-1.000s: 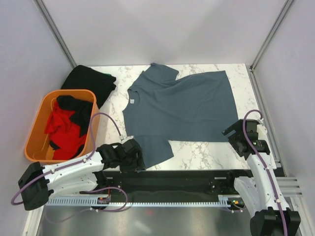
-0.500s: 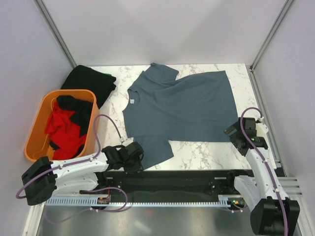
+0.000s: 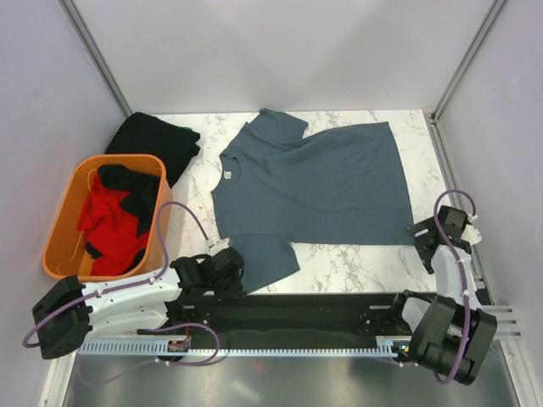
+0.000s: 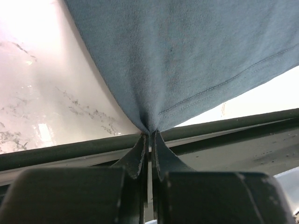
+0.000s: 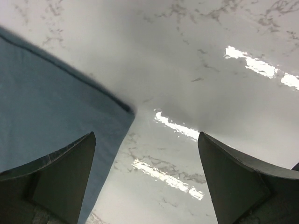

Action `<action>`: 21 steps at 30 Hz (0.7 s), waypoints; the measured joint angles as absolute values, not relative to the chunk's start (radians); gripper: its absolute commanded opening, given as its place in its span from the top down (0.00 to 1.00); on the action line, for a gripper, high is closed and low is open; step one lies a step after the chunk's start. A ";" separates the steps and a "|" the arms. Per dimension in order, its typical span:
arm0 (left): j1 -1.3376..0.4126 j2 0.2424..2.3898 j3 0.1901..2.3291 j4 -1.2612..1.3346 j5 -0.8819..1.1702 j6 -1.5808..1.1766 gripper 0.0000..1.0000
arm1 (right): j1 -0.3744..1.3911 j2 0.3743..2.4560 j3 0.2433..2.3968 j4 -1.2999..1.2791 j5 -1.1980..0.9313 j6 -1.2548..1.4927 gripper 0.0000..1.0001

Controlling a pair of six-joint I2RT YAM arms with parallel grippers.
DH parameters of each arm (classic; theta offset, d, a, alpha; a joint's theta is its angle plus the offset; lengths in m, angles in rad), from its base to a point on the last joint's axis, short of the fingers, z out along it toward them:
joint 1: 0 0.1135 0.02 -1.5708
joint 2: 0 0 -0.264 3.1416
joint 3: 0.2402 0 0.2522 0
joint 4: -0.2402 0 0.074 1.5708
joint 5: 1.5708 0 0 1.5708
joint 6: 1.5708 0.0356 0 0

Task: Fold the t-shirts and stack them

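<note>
- Blue-grey cloth is seen from above: the blue-grey t-shirt point(image 3: 314, 191) is spread flat on the table point(image 3: 356, 263), to the right of the orange basket point(image 3: 64, 229). A red t-shirt point(image 3: 106, 225) and a black t-shirt point(image 3: 140, 191) are piled in the basket. Another black one point(image 3: 153, 140) is laid just behind it.
- On the left wrist view, the left gripper point(image 4: 149, 135) is clenched on a hemmed sleeve corner.
- On the right wrist view, the right gripper point(image 5: 145, 137) is held wide open over the bottom corner far from the basket. Nothing is gripped.
- Soft, light, floppy cloth is expected, so corners and hems should be pinched.
</note>
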State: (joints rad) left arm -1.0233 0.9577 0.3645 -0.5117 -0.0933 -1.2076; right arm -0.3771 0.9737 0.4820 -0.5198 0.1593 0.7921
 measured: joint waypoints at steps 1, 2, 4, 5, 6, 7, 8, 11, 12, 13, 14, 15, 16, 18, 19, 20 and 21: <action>-1.023 0.955 0.362 -0.508 -0.092 -1.208 0.98 | -0.409 0.995 0.479 -0.502 0.140 0.780 0.02; -1.023 0.954 0.360 -0.503 -0.091 -1.208 0.98 | -0.434 1.014 0.477 -0.489 0.125 0.772 0.03; -1.024 0.957 0.358 -0.495 -0.086 -1.208 0.98 | -0.473 1.062 0.471 -0.448 0.092 0.753 0.05; -1.024 0.958 0.358 -0.491 -0.085 -1.208 0.98 | -0.481 1.073 0.473 -0.422 0.076 0.747 0.06; -1.024 0.960 0.358 -0.490 -0.084 -1.208 0.98 | -0.485 1.086 0.472 -0.393 0.060 0.740 0.08; -1.024 0.962 0.358 -0.487 -0.082 -1.208 0.98 | -0.488 1.107 0.472 -0.343 0.035 0.733 0.10; -1.024 0.962 0.358 -0.484 -0.081 -1.208 0.98 | -0.489 1.115 0.472 -0.324 0.025 0.730 0.10; -1.024 0.964 0.358 -0.480 -0.079 -1.208 0.98 | -0.489 1.161 0.464 -0.215 -0.030 0.722 0.19; -1.024 0.964 0.358 -0.479 -0.079 -1.208 0.98 | -0.489 1.176 0.461 -0.186 -0.043 0.718 0.23; -1.024 0.964 0.358 -0.479 -0.079 -1.207 0.98 | -0.489 1.195 0.457 -0.146 -0.064 0.715 0.27; -1.024 0.965 0.358 -0.478 -0.078 -1.208 0.98 | -0.489 1.208 0.453 -0.113 -0.081 0.711 0.37; -1.024 0.965 0.358 -0.477 -0.078 -1.208 0.98 | -0.489 1.218 0.447 -0.086 -0.093 0.706 0.42; -1.024 0.965 0.358 -0.477 -0.078 -1.208 0.98 | -0.490 1.223 0.439 -0.065 -0.106 0.708 0.49; -1.024 0.965 0.358 -0.476 -0.077 -1.208 0.98 | -0.491 1.220 0.418 -0.040 -0.123 0.702 0.72; -1.024 0.965 0.358 -0.476 -0.077 -1.208 0.98 | -0.492 1.212 0.404 -0.043 -0.129 0.701 0.79; -1.023 0.965 0.357 -0.476 -0.077 -1.208 0.98 | -0.494 1.198 0.388 -0.044 -0.139 0.705 0.90; -1.023 0.964 0.357 -0.475 -0.077 -1.208 0.98 | -0.493 1.181 0.376 -0.056 -0.144 0.704 0.93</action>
